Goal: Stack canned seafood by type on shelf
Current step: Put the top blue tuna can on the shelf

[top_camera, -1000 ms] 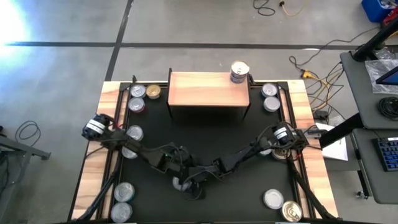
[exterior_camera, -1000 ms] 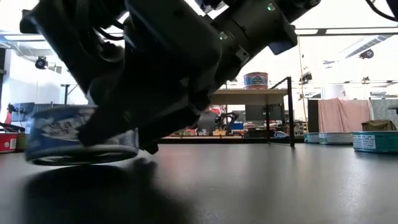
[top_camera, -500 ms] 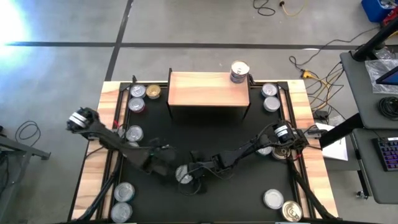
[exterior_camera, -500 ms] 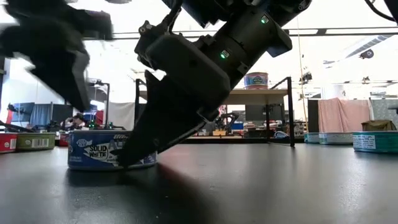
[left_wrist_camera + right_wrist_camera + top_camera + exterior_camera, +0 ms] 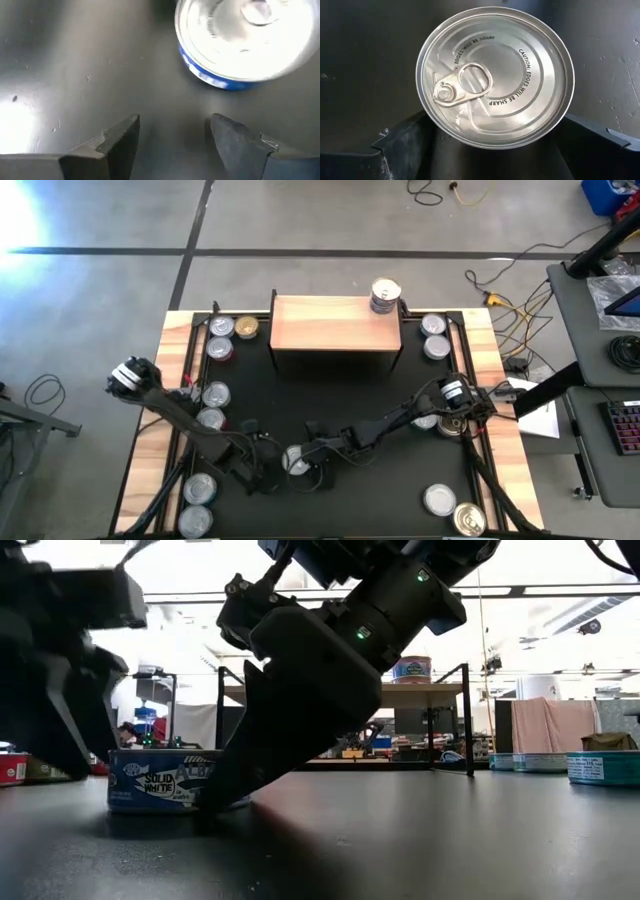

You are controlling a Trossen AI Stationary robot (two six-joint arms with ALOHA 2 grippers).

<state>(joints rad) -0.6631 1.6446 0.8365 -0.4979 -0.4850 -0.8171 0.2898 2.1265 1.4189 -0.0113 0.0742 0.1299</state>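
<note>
Light: bright overhead, white glare on the floor (image 5: pixel 20 215) at the far left | Low view: arms backlit, near-black silhouettes against a washed-out room | Left wrist: blue tin (image 5: pixel 245 42) overexposed, smeared | Right wrist: silver lid (image 5: pixel 495 77) sharp, evenly lit

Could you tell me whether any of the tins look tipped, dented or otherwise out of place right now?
Nothing stands out. The blue-labelled tin sits flat on the black mat, its pull-tab lid intact, and a stack of tins stands upright on the shelf.
</note>
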